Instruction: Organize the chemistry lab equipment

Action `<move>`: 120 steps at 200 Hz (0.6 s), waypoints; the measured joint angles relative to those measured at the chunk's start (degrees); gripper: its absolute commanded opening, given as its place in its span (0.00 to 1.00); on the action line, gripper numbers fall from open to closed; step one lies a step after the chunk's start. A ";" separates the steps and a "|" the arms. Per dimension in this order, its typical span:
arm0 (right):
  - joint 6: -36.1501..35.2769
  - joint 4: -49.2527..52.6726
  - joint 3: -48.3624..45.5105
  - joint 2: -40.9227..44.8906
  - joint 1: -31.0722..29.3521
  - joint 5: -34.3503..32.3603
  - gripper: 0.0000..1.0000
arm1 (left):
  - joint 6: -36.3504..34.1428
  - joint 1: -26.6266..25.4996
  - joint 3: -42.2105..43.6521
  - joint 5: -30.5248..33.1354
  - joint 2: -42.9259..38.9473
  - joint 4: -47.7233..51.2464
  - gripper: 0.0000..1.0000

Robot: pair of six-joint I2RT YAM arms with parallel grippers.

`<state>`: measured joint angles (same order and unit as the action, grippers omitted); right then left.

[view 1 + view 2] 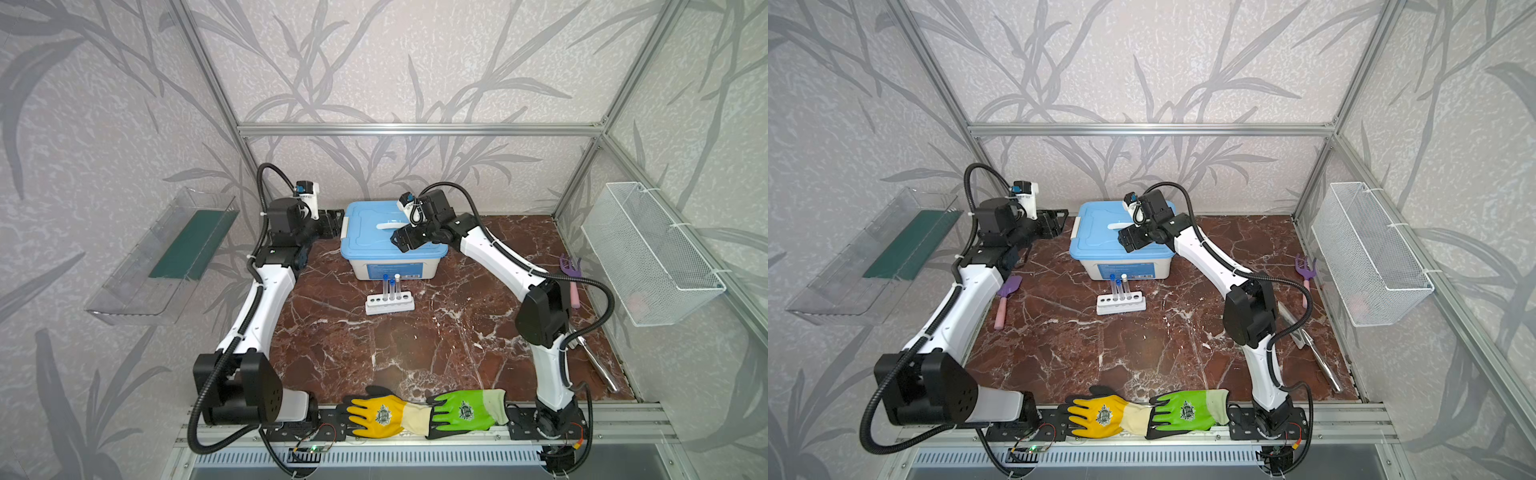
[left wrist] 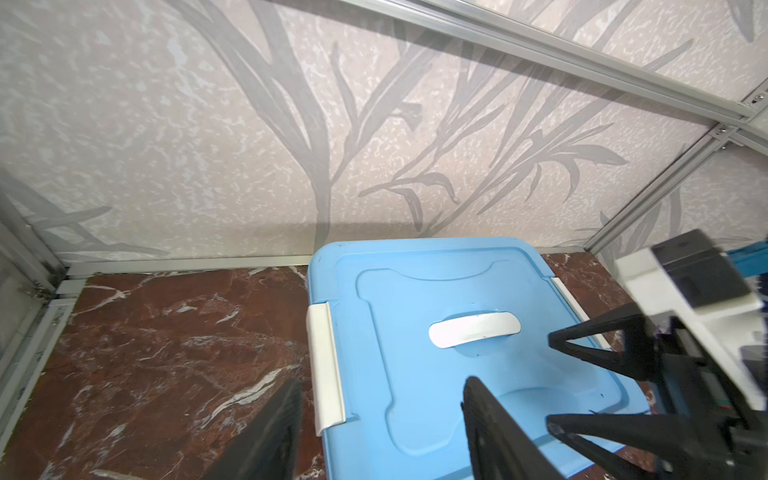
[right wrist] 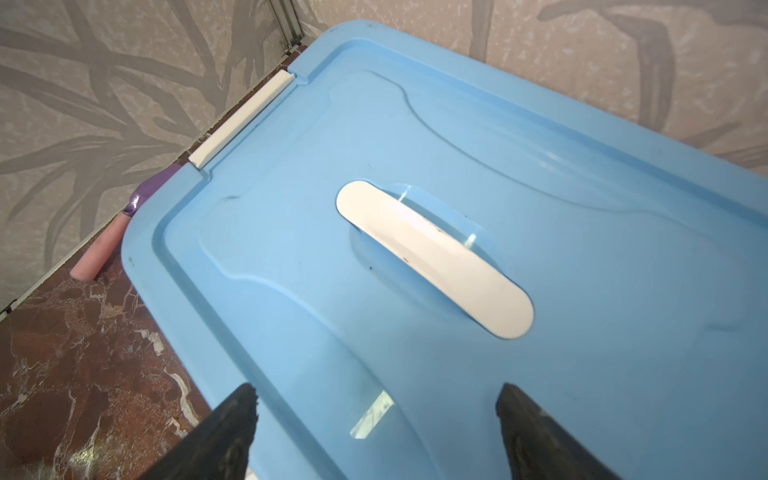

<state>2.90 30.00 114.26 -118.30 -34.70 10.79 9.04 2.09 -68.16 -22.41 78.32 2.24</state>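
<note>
two grippers, fingers apart and empty: left gripper (image 2: 380,384) by the latch (image 2: 326,370) of the blue-lidded box (image 1: 395,270), right gripper (image 3: 376,392) over its lid (image 3: 582,187). test tubes (image 1: 392,289) stand racked just in front; a swung lid could topple them.

We see two arms, the left arm (image 1: 270,286) and the right arm (image 1: 486,245). Both have white link shells and black joint housings. Black ribbed cables (image 1: 192,432) run along each, tied with white zip ties. One shoulder housing (image 1: 270,399) bears a cluster of small round holes. White camera mounts (image 1: 309,197) sit at the wrists. The fingers (image 3: 224,436) are black.
</note>
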 measured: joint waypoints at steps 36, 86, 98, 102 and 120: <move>-0.15 -4.35 -11.47 10.64 0.17 -1.97 0.99 | 0.20 0.52 13.75 6.34 -5.46 -10.95 0.70; -2.80 -11.45 -29.66 28.09 0.46 -10.14 0.99 | -1.49 0.55 25.35 19.56 -11.26 -20.04 0.84; -3.08 -13.92 -35.34 33.27 0.87 -13.16 0.99 | -1.46 0.55 28.20 22.73 -12.33 -22.77 0.87; -3.04 -14.93 -37.44 35.17 1.14 -14.29 0.99 | -1.40 0.55 29.00 23.63 -12.55 -23.50 0.88; -1.95 -18.82 -46.45 43.30 4.24 -17.64 0.99 | -1.92 0.55 32.46 27.41 -12.66 -25.97 0.99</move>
<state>0.95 11.18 67.81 -75.00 -30.46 -6.85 7.11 2.63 -35.70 4.99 65.67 -23.73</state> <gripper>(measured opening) 0.991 0.944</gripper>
